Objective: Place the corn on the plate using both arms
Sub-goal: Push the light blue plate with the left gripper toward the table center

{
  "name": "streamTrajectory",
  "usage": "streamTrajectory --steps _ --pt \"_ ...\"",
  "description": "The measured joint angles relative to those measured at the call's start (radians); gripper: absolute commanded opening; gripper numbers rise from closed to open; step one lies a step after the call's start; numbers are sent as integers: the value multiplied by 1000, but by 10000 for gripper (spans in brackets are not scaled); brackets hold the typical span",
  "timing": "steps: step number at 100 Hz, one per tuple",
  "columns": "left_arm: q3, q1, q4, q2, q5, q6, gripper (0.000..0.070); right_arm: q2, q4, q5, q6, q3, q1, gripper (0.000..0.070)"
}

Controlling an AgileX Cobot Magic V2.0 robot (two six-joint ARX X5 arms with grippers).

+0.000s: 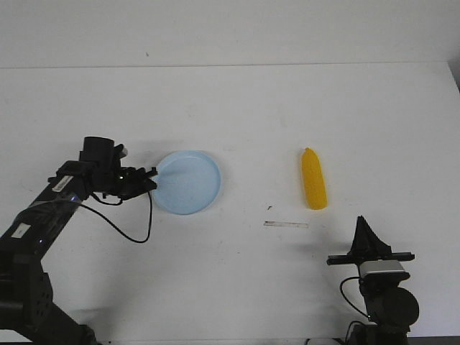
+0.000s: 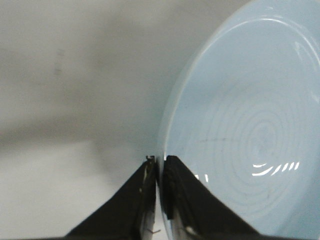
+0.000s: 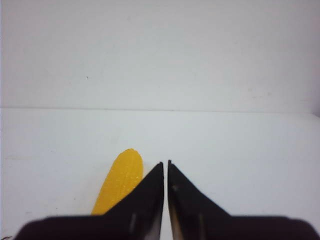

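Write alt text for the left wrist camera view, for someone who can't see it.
The left gripper is closed on the rim of the pale blue plate, which fills much of the right side of the view beyond the black fingers. The white table lies beside it.

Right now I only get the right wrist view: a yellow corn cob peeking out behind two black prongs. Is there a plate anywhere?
Observer: Yes. In the front view a pale blue plate lies on the table, well to the left of the corn.
Operator: Is it just lying there by itself?
Observer: No. The left claw is at its left edge, and the left wrist view shows the claw closed on the rim.
Operator: Are the prongs I see touching the corn?
Observer: No. From the front, the right claw is shut and sits apart from the corn, nearer the robot. The corn lies free on the table.
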Motion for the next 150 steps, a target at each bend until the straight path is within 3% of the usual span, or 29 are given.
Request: streamTrajectory --steps 13,27,51,109,127,150 --pt "0 -101 34 0 -8 -19 1 0 0 0 0 0 0 14" --pt "0 -193 33 0 -83 -25 1 0 0 0 0 0 0 15" --pt "0 -279 35 0 -95 -26 1 0 0 0 0 0 0 14" --pt "0 -291 58 28 -124 -26 6 0 0 0 0 0 0 14" --pt "0 -295 58 39 -127 -26 134 0 0 0 0 0 0 14" --pt "0 -307 58 39 -126 -26 177 0 0 0 0 0 0 14"
